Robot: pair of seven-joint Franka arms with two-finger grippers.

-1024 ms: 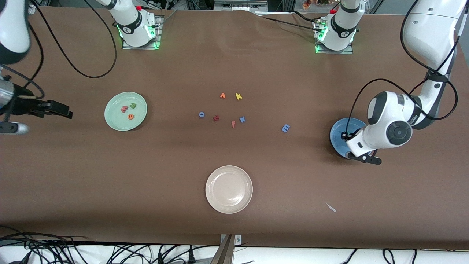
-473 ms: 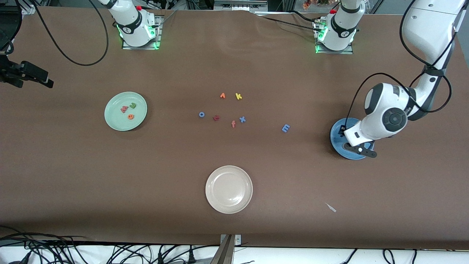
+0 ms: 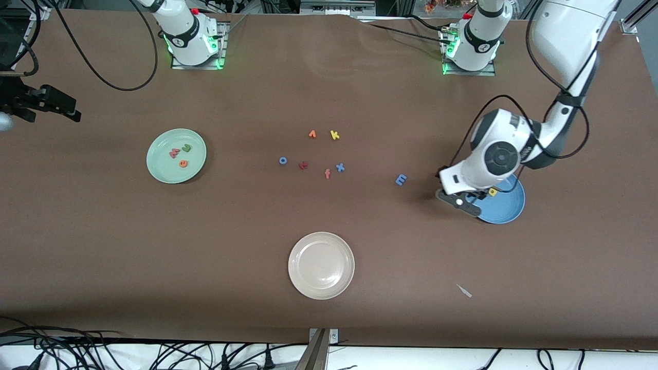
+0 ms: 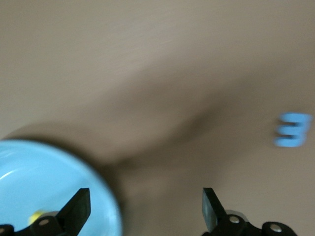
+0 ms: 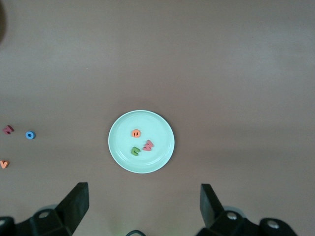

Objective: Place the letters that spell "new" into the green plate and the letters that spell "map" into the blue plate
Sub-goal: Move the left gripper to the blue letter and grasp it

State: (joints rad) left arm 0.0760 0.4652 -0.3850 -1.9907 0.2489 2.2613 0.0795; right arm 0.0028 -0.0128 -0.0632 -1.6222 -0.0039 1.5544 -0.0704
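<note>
- Fingers of my left gripper (image 3: 465,199) stood apart, empty, over the blue plate (image 3: 506,210) rim.
- Blue "m" (image 3: 401,179) lay on the counter nearby; approach it squarely.
- Right gripper (image 5: 142,209) waited, spread.

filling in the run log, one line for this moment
left gripper: open, over blue plate edge | yellow letter: in plate | blue m: on table | right gripper: open, waiting above green plate
</note>
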